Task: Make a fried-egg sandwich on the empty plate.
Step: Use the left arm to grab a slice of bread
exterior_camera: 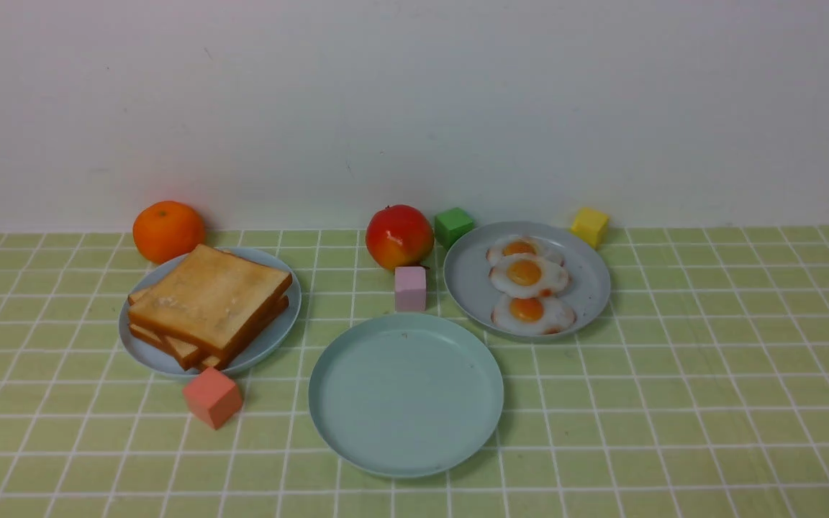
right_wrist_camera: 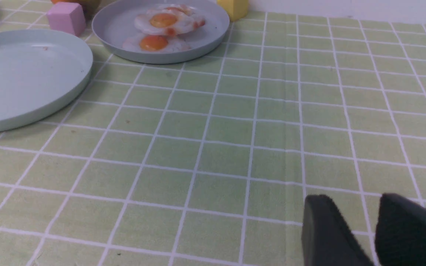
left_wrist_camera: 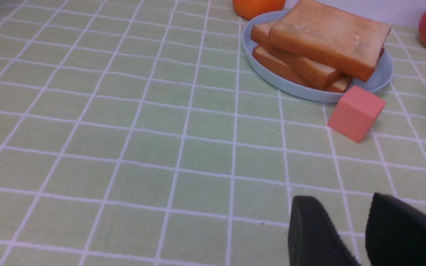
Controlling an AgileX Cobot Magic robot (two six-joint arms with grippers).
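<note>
The empty mint-green plate (exterior_camera: pixel 406 394) lies at the front centre; it also shows in the right wrist view (right_wrist_camera: pixel 24 74). Toast slices (exterior_camera: pixel 209 298) are stacked on a light blue plate (exterior_camera: pixel 281 324) at the left, also seen in the left wrist view (left_wrist_camera: pixel 327 37). Three fried eggs (exterior_camera: pixel 526 273) lie on a grey-blue plate (exterior_camera: pixel 468 280) at the right, also in the right wrist view (right_wrist_camera: pixel 157 31). Neither gripper shows in the front view. My left gripper (left_wrist_camera: pixel 342 199) is open and empty over bare cloth, short of the toast. My right gripper (right_wrist_camera: pixel 353 197) is open and empty over bare cloth, short of the eggs.
An orange (exterior_camera: pixel 168 230) sits behind the toast plate and a red apple (exterior_camera: pixel 399 236) behind the mint plate. Small cubes stand around: salmon (exterior_camera: pixel 212 397), pink (exterior_camera: pixel 410 288), green (exterior_camera: pixel 452 226), yellow (exterior_camera: pixel 590 226). A white wall closes the back.
</note>
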